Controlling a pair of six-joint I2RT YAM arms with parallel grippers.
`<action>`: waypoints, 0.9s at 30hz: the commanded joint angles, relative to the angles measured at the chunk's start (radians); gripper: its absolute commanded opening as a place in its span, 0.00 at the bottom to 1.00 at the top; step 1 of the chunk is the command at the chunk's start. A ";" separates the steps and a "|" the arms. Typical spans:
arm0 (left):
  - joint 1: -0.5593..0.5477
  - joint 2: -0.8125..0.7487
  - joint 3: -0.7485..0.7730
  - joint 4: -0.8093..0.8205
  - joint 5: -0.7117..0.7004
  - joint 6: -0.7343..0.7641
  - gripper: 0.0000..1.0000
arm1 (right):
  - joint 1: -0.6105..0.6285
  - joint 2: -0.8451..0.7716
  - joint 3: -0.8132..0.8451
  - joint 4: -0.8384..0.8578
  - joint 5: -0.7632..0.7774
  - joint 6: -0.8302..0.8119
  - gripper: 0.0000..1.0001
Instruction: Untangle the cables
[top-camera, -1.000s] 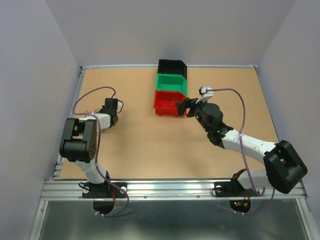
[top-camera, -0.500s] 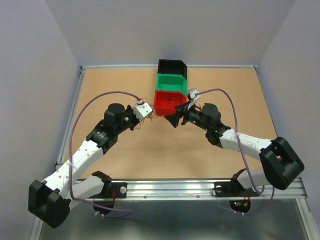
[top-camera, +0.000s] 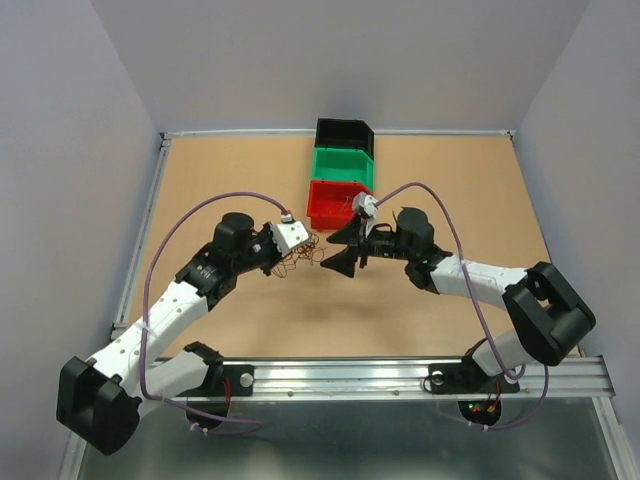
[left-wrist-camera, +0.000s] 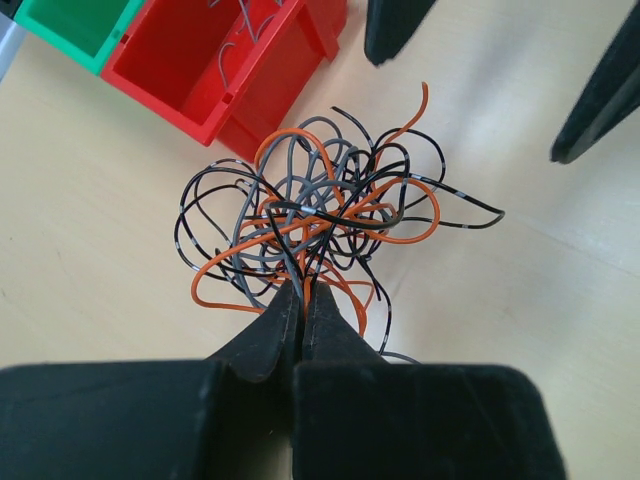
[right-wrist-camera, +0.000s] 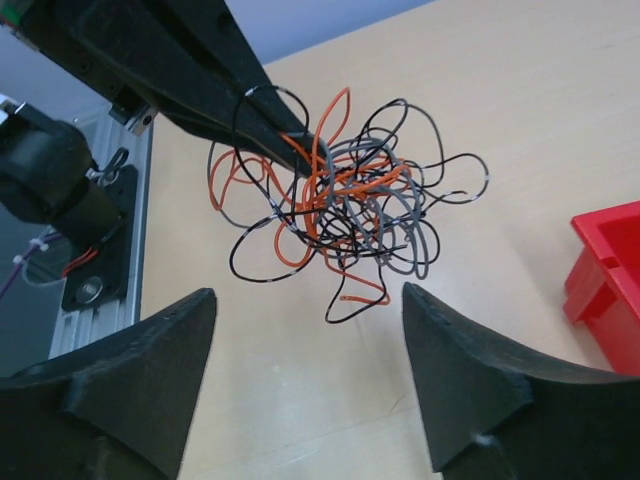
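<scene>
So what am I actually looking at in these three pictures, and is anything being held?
You are looking at a left arm and a right arm, bolted at the near edge of a table. One picture looks down from above and behind them. The other two come from a camera on each wrist, so the black wedges along the bottom edge are that arm's own fingers. On the table a black bin, a green bin and a red bin stand in a row. The left hand is shut on the cables, a curly clump of orange, black and grey wire. The right hand is open, facing the clump without touching it.
</scene>
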 joint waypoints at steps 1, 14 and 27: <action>-0.013 -0.010 -0.009 0.025 0.034 0.014 0.00 | 0.014 0.034 0.057 0.069 -0.075 -0.025 0.71; -0.039 0.013 -0.009 0.017 0.022 0.019 0.00 | 0.073 0.124 0.133 0.085 -0.093 -0.027 0.49; -0.042 -0.284 -0.106 0.125 -0.063 0.009 0.85 | 0.074 -0.041 0.010 0.091 0.129 -0.013 0.01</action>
